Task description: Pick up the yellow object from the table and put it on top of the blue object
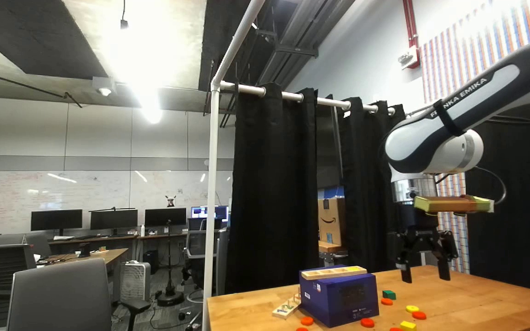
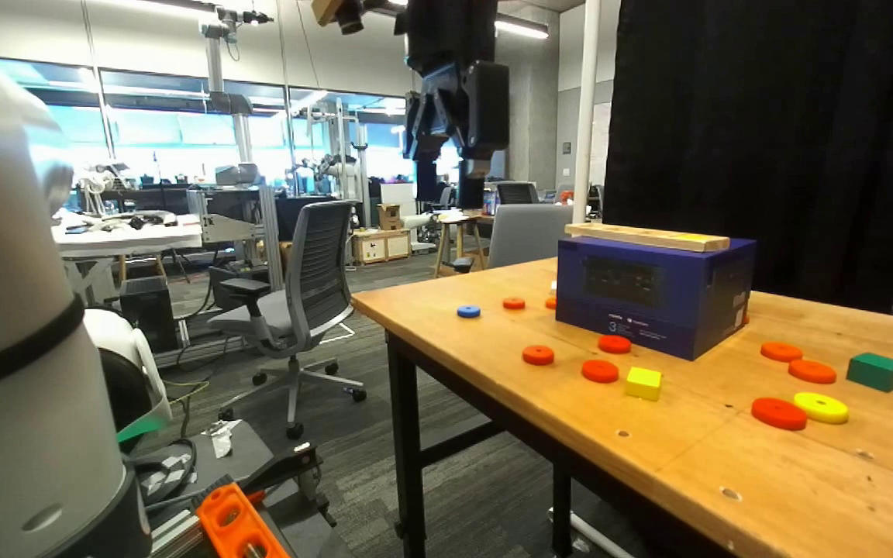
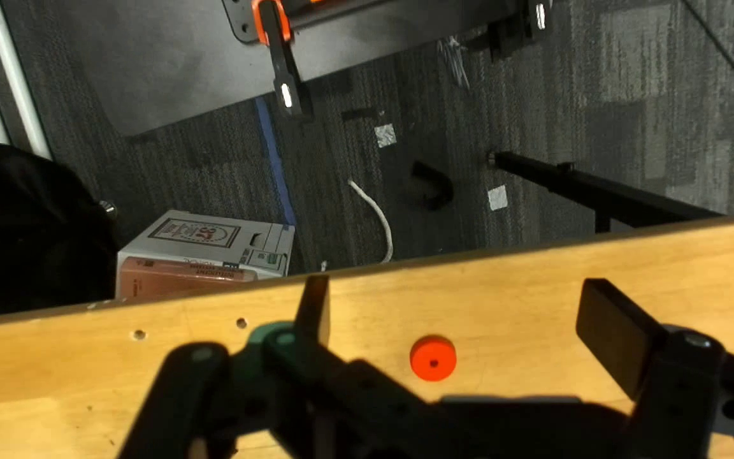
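Yellow block, below and well apart from the hovering, widely spread gripper, on the tabletop near the printed face of the blue box, with a yellow disc past one corner of that box.

In an exterior view you had a green block on the wooden table, with red-orange discs scattered about and a small blue disc near the edge. A gray swivel chair stood on the carpet beyond. In an exterior view, black curtains hung from a white pipe frame, a cardboard Amazon box showed between them, and you could see dark monitors below a whiteboard. In your wrist view, a white carton sat past the table's edge, near what was probably a strip of blue tape.
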Robot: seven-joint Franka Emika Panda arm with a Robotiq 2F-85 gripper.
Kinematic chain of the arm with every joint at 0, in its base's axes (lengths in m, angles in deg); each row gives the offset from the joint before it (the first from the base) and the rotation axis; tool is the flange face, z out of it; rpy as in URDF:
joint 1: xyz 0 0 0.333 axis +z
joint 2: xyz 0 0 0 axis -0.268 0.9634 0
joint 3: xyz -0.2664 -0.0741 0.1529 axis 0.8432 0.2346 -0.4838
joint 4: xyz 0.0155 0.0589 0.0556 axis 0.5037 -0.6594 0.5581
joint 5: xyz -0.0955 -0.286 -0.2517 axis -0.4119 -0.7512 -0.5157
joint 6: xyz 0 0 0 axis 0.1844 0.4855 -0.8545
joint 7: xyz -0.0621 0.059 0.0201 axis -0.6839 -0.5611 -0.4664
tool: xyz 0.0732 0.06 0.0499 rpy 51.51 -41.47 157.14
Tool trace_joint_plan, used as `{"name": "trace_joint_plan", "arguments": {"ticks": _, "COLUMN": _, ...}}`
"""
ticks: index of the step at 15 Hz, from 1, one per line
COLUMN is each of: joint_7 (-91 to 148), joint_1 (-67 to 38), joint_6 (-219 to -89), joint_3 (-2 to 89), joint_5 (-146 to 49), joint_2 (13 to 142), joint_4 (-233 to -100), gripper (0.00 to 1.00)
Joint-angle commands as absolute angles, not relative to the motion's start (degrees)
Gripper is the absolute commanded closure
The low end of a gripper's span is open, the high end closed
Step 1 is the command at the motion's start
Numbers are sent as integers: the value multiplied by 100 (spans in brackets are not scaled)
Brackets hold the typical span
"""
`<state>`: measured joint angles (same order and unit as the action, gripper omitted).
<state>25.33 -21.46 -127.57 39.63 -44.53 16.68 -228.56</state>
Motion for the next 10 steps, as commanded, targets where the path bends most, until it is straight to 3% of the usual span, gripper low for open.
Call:
{"name": "trace_joint_plan", "arguments": {"ticks": 1, "joint_7": 2829, "joint_1": -2074, "joint_6": -12297, "joint_3": 4008, "joint_5": -4615, "joint_2": 619, "joint_4": -23330, "gripper": 0}}
{"name": "trace_joint_plan", "arguments": {"ticks": 10, "joint_7": 2915, "joint_1": -2105, "joint_6": -11625, "joint_3": 4018, "joint_5": -4667, "joint_2": 98, "joint_4": -23192, "gripper": 0}}
